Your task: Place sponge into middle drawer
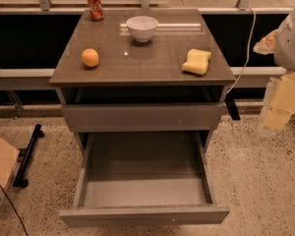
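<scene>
The pale yellow sponge (197,61) lies on the right side of the grey cabinet top (137,58), near its front edge. The middle drawer (143,214) is pulled far out toward me, with nothing on its light grey floor. My gripper (279,104) hangs at the far right of the camera view, off the cabinet's right side and above the level of its top. It is well apart from the sponge and nothing shows in it. The white arm (292,38) rises above it at the frame edge.
An orange fruit (90,57) sits at the left of the top, a white bowl (142,28) at the back middle, a red can (94,5) at the back left corner. A shallower grey drawer front (142,116) is shut above the open drawer. A black stand (28,154) lies on the floor at left.
</scene>
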`<state>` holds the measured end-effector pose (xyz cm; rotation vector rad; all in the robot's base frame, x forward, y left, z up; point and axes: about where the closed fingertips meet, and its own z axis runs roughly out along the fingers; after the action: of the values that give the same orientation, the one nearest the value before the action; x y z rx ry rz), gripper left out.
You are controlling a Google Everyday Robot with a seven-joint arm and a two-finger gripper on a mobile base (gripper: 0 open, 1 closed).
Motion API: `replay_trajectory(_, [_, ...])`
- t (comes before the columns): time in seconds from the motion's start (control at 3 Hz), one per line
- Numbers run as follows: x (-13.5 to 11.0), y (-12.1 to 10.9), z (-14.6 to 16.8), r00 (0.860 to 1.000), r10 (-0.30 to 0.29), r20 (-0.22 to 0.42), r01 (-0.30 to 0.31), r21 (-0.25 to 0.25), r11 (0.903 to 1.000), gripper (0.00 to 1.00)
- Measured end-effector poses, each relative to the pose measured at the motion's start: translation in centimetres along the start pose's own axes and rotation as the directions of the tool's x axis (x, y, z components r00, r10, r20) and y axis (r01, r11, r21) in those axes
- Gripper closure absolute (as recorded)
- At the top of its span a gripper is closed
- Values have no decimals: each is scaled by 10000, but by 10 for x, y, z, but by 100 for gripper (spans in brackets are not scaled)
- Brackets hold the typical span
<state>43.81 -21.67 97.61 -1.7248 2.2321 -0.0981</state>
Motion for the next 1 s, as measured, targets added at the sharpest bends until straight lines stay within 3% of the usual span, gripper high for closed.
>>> replay_trajectory(0.33, [0, 0, 0, 10000, 0, 0, 0, 0, 10000, 0])
replay_trajectory(0.67, [-15, -13, 6, 9981, 241, 566, -262, 359, 9990, 0])
replay_trajectory(1.0, [-48, -50, 22, 9759, 916, 1980, -1122, 951, 9891, 0])
